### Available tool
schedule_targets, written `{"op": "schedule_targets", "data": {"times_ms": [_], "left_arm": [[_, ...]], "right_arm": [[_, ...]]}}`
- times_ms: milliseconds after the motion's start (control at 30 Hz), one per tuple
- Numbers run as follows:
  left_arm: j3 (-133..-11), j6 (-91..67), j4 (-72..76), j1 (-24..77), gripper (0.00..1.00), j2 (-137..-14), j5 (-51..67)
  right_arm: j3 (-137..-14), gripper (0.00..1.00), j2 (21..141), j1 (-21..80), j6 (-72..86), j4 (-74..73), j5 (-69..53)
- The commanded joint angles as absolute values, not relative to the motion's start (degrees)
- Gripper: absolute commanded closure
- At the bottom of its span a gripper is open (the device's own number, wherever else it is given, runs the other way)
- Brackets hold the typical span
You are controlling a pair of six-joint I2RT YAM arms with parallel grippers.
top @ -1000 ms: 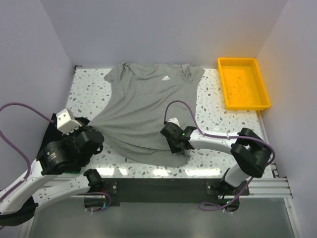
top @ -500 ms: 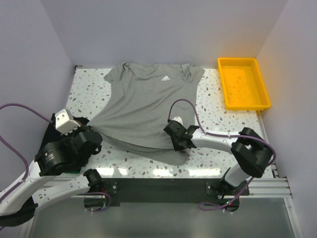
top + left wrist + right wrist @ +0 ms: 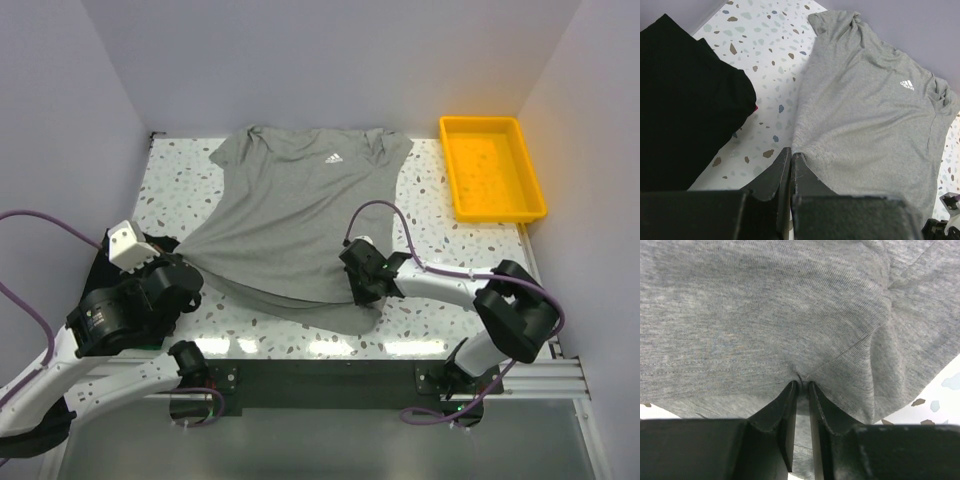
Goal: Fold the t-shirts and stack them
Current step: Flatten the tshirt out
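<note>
A folded black t-shirt [image 3: 685, 100] lies at the far left of the desk [image 3: 170, 165]. Just beside it the left gripper [image 3: 791, 156] is closed, its tips pinching the left hem corner of the grey t-shirt [image 3: 300, 200]. That shirt lies spread logo-up mid-desk, collar away from the arms. The right gripper [image 3: 802, 386] nips the hem further right, jaws nearly together on fabric. The first fold seems in hand; next, the right should let go and shift a little to the right while the left keeps its hold
</note>
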State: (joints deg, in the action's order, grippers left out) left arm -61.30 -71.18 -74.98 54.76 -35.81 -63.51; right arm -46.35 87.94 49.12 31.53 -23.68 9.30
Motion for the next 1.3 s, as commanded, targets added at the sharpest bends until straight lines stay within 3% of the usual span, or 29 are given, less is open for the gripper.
{"op": "schedule_targets", "data": {"times_ms": [0,1033,1267], "left_arm": [[-63.3,-70.2,-75.4,54.6,1.0,-35.3,-66.7],[-60.4,-70.8,-75.3,54.6,1.0,-35.4,-63.8],[-59.7,-70.9,-75.0,54.6,1.0,-35.3,-63.4]], "right_arm": [[-45.1,0.82,86.5,47.7,32.5,-20.8,6.0],[-44.1,0.87,78.3,41.7,36.1,-21.6,0.7],[-48.6,0.8,83.0,46.6,33.8,-24.9,8.0]]}}
